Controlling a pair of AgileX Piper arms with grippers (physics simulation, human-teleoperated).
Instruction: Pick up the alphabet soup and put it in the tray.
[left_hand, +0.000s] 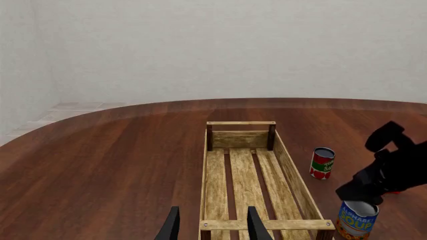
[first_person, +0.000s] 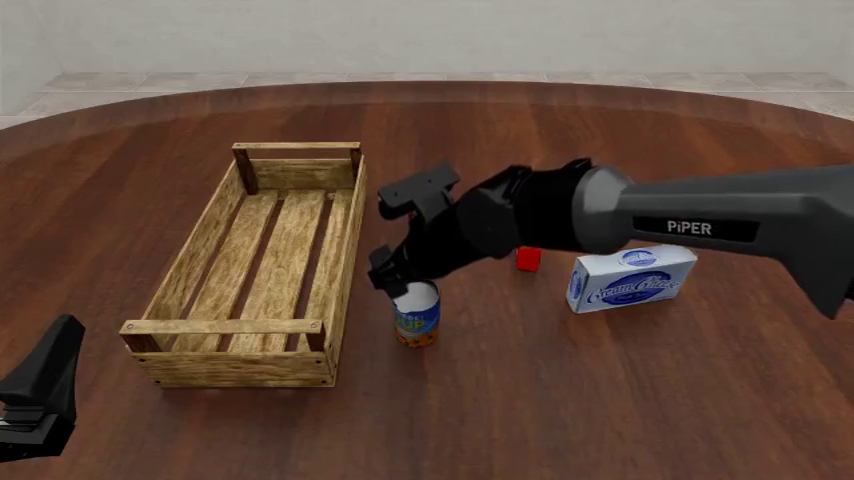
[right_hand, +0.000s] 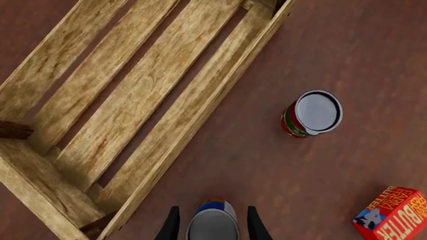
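The left end effector (left_hand: 212, 225) waits nearest, fingers spread and holding nothing, at the near end of the tray (first_person: 340, 265). Just right of that tray, the alphabet soup (first_person: 416, 317) stands upright on the counter (first_person: 601, 400). The right end effector (right_hand: 212, 222) is down over it, fingers parted to either side of the top; whether they press the can yet is hard to judge. So pickup is barely begun; lifting and placing remain. Farther off stand a small red and green can (right_hand: 310, 114), a butter box (right_hand: 392, 214) and a blue-and-white box (first_person: 633, 278).
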